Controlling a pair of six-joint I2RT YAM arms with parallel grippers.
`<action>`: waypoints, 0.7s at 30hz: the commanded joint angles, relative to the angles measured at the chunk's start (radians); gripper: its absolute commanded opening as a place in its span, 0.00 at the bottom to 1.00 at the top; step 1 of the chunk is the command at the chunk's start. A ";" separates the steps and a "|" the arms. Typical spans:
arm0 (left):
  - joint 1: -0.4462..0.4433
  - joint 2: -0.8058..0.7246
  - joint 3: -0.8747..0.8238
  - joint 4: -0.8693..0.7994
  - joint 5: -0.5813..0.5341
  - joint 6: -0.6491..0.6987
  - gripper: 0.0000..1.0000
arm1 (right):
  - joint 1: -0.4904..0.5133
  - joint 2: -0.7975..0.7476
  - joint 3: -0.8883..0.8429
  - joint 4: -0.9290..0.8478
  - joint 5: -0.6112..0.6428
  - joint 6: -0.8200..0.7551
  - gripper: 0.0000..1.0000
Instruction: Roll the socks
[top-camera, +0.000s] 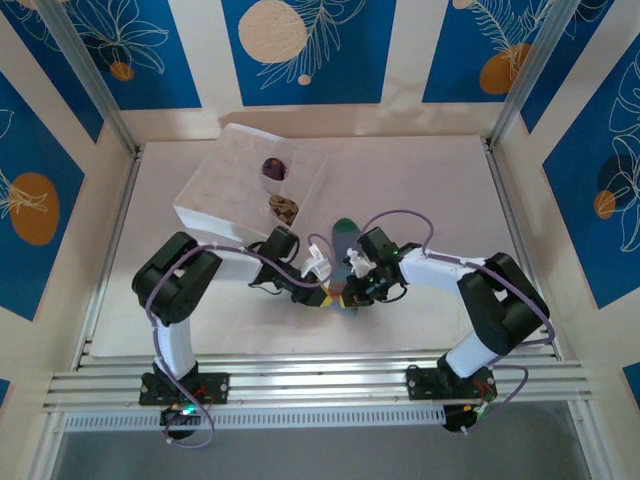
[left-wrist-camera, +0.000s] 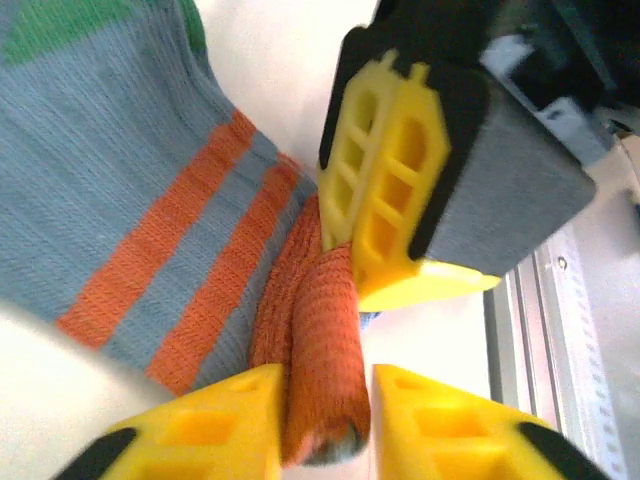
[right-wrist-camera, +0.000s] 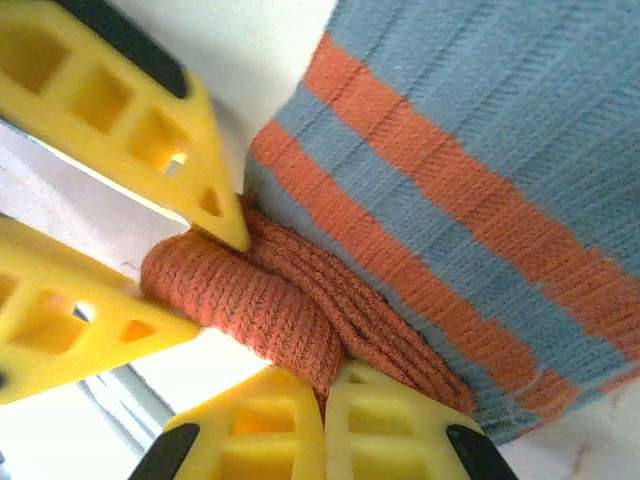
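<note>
- While the blue-grey striped sock (right-wrist-camera: 480, 150) lies flat on the worktop (top-camera: 430, 180) between the two tools, the roll looks barely begun: only its orange cuff (right-wrist-camera: 250, 300) is curled into a short tube.
- The right tool (right-wrist-camera: 325, 378) is clamped on a fold of that cuff. The left tool (left-wrist-camera: 328, 390) stands part-open, astride the curled end with no clear pinch.
- Next, probably: turn the tube over toward the green toe (left-wrist-camera: 60, 30), away from both tools, keeping it tight.
- The knit is ribbed, soft and springy, and will likely unwind if freed.
</note>
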 joint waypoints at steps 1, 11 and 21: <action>0.002 -0.069 -0.075 0.169 0.032 0.073 0.33 | -0.045 0.045 0.031 -0.123 -0.153 -0.046 0.00; -0.025 -0.114 -0.193 0.483 -0.077 0.019 0.46 | -0.081 0.139 0.095 -0.198 -0.201 -0.114 0.00; -0.072 -0.041 -0.131 0.462 -0.123 0.038 0.44 | -0.088 0.149 0.111 -0.198 -0.201 -0.128 0.00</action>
